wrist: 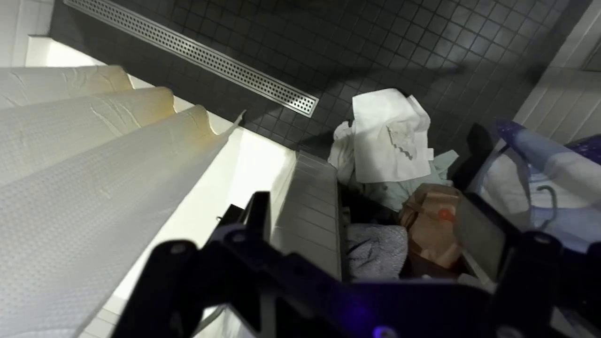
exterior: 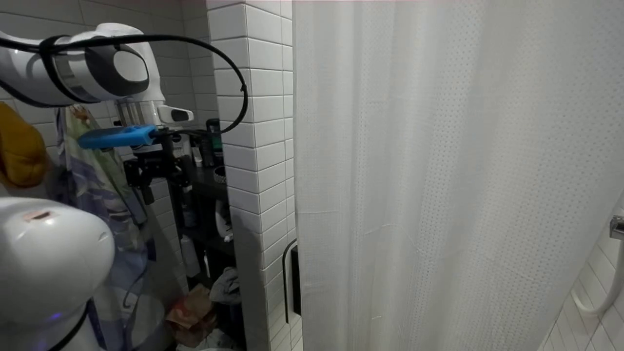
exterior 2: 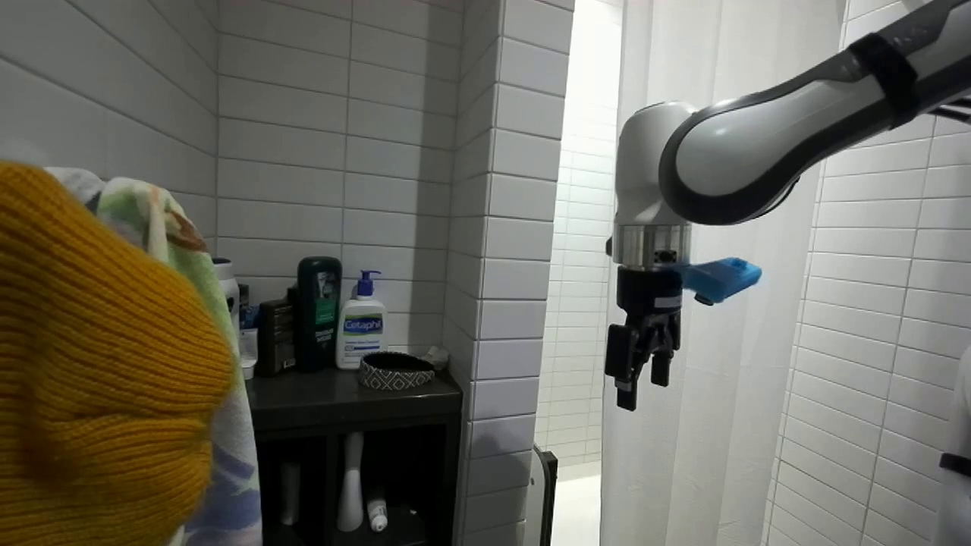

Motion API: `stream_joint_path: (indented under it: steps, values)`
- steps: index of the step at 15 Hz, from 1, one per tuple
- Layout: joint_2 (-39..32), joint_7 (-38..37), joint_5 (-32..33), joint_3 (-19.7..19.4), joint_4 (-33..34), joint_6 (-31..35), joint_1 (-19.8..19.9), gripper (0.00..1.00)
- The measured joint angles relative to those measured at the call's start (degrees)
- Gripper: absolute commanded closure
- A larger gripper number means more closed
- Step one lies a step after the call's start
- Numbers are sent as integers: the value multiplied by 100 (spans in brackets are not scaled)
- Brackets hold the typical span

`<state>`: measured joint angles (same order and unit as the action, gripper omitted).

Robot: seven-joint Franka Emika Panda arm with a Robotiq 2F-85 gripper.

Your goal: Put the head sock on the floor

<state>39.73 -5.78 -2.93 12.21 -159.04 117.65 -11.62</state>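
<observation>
– Head sock (exterior 2: pixel 110 364): quantity and location?
– One, mustard knit, raised near one patterned cloth (exterior: pixel 101 192). Cut off at the edge in both exterior views; how it is held up is hidden, and contact with the cloth cannot be determined.
– Claw (exterior 2: pixel 643 388)?
– One. Jaws stand wide apart, well away from the sock.
– Shelf unit (exterior 2: pixel 349 413)?
– One pump bottle (exterior 2: pixel 362 330), one patterned band (exterior 2: pixel 393 375), one white container (exterior 2: pixel 227 284) partly hidden by the cloth.
– Floor (wrist: pixel 357 42)?
– One drain grate (wrist: pixel 190 52); one heap of pale fabric (wrist: pixel 375 155), layers too overlapped to count.

The head sock (exterior 2: pixel 114 364) is showing matt, ribbed knit; the floor (wrist: pixel 375 44) is showing tile, its drain grate (wrist: pixel 190 50) gleaming metal.
</observation>
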Motion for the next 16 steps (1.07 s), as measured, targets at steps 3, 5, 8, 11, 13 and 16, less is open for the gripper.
stream_joint_path:
  steps: [3, 5, 8, 11, 13, 16]
  values:
    - [6, 259, -413, -52, 7, 392, -381, 0]
    - [7, 478, -768, -133, 9, 695, -618, 0]
    - [6, 845, -1332, -278, 10, 1244, -946, 0]
    - [-7, 1022, -1742, -290, 7, 1862, -1292, 0]
    - [-33, 1009, -1864, -185, 4, 2323, -1522, 0]
    - [-58, 1023, -1860, 398, 4, 3127, -1564, 0]
